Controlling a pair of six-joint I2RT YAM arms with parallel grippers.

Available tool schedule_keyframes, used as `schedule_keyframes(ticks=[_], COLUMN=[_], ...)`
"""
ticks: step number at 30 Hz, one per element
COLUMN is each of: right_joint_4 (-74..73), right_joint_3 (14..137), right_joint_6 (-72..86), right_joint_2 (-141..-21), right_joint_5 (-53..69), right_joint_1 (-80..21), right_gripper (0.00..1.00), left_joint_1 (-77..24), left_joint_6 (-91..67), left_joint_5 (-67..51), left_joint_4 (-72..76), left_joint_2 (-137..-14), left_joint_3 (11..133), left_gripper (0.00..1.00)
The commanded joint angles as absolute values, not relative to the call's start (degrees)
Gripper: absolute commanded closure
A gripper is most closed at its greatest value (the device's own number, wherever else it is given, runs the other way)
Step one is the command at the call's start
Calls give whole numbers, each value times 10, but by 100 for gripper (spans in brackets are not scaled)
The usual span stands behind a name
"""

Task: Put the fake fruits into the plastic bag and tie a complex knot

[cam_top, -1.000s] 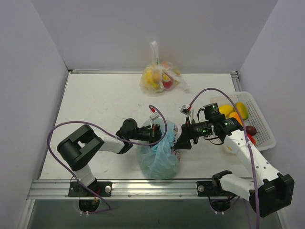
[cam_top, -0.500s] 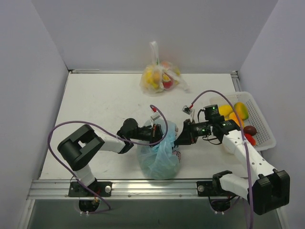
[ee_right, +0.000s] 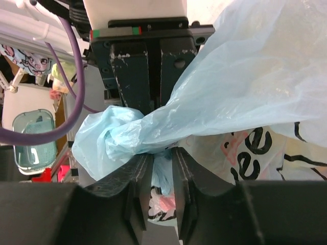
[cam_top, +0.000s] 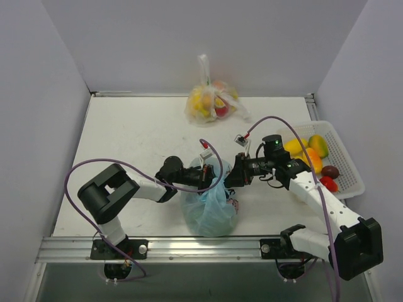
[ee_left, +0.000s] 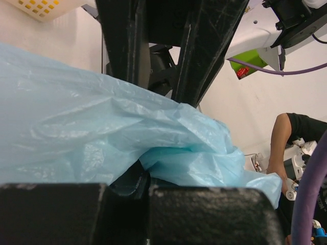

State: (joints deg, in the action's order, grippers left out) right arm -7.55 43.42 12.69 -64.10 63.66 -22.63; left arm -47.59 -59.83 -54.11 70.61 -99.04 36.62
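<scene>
view: left wrist | left pincer (ee_left: pixel 145 186): black fingers along near edge, closed, blue film nipped between them | plastic bag (ee_left: pixel 92 138): crumpled light-blue sheet filling the middle | right pincer (ee_left: pixel 158 89): two scratched black fingers rising behind the bag's fold | far: pale counter (ee_left: pixel 56 35), yellow mesh basket (ee_left: pixel 43 6) corner, purple cable (ee_left: pixel 278 69)

Both arms reach in low toward the middle of the frame, tips almost meeting. The left gripper (cam_top: pixel 206 178) points right, clamped tight on the plastic bag (cam_top: pixel 211 211). The right gripper (cam_top: pixel 234 180) faces it, jaws narrowed onto a fold of the same plastic.
</scene>
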Motion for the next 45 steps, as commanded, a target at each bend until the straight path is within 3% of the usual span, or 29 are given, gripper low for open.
schedule_keyframes(ticks=[1,6,13,32,45], right_joint_4=[-21,-73,-253,-165,-147], right_joint_3=[429,422,452,453,466], right_joint_6=[168,130,-53,-13,35], right_joint_2=[-646,-631,-609,-647,-652], right_joint_5=[646,678,703,673,750], right_joint_1=[-239,-208,-164,-211,-183], right_gripper=[75,64,62,59,62], left_joint_1=[-484,-482,-481,-488,-489], left_joint_6=[-599,-599,-601,-603,-596], left_joint_5=[-542,-543,-547,-558,-565], left_joint_4=[745,752,753,763,766], left_joint_2=[-991,-987,-988,-994,-991], left_joint_3=[382,376,380,391,376], left_gripper=[100,100,100,100,100])
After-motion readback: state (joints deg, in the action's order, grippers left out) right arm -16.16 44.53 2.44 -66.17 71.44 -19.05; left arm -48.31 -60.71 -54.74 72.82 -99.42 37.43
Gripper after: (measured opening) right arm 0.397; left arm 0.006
